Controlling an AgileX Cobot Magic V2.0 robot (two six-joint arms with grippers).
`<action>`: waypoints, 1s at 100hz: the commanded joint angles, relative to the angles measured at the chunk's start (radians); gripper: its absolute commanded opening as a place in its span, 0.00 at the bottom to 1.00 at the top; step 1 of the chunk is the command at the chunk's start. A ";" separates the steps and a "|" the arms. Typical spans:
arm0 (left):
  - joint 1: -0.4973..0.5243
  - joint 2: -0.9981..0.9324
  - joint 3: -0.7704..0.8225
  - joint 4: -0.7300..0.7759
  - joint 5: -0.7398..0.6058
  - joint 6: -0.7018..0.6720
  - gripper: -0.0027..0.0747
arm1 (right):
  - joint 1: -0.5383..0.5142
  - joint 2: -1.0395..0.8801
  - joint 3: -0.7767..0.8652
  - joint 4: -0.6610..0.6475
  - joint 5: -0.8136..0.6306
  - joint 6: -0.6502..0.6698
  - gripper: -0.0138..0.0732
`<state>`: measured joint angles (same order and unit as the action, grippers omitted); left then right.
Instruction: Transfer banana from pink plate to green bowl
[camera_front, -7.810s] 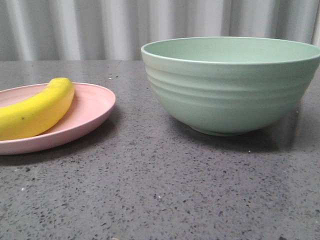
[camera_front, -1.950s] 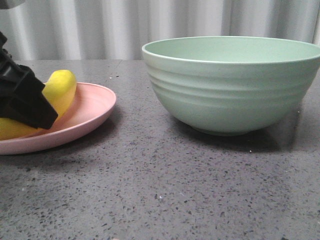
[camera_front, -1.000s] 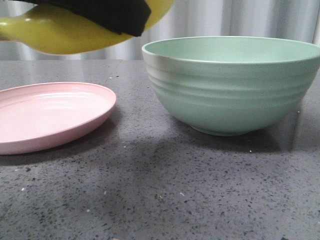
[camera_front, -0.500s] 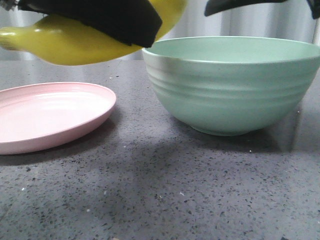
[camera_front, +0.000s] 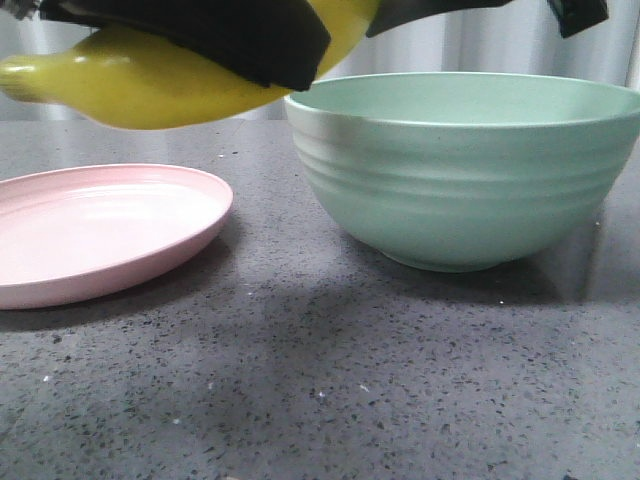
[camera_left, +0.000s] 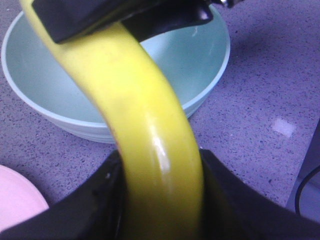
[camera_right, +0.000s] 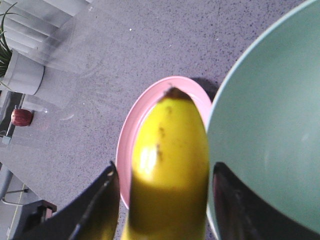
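The banana (camera_front: 150, 85) hung in the air across the upper left of the front view. Its dark tip pointed back over the plate, and its other end reached just past the near rim of the bowl. It looked smooth, glossy and plastic, so I'd judge it light and stiff enough not to bruise, but slick. It would likely swivel if pinched near an end, so the thick middle of the curve was the safer place to hold it.

Your left claw (camera_left: 161, 205) had it there, fingers pressed against both sides of the body. Your right claw (camera_right: 165, 200) straddled the end nearer the bowl. Its fingers were spread, with a sliver of plate showing on one side and a sliver of bowl rim on the other, so I'd judge it was not gripping.

The green bowl (camera_front: 460, 190) stood at centre right of the front view. It was deep, with a ridged outside, and nothing was inside as far as the wrist views showed. The pink plate (camera_front: 120, 230) lay at lower left, shallow and bare. The two were near each other but apart on the speckled grey bench (camera_front: 320, 380).

With the banana high and partly over the rim, a short carry toward frame right would have put it over the bowl's hollow. A low release would keep a hard, light thing from bouncing out.
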<state>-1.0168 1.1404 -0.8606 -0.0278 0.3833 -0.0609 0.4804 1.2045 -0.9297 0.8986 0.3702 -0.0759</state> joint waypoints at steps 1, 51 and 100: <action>-0.007 -0.019 -0.038 -0.007 -0.082 -0.001 0.01 | 0.001 -0.015 -0.044 0.019 -0.025 -0.018 0.55; -0.007 -0.019 -0.038 -0.002 -0.089 -0.001 0.45 | 0.001 -0.014 -0.044 0.019 -0.012 -0.018 0.08; 0.016 -0.140 -0.077 0.028 -0.064 -0.001 0.59 | -0.127 -0.101 -0.150 -0.222 -0.025 -0.081 0.08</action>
<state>-1.0024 1.0413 -0.8994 0.0000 0.3884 -0.0609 0.4040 1.1541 -1.0247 0.7395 0.4047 -0.1393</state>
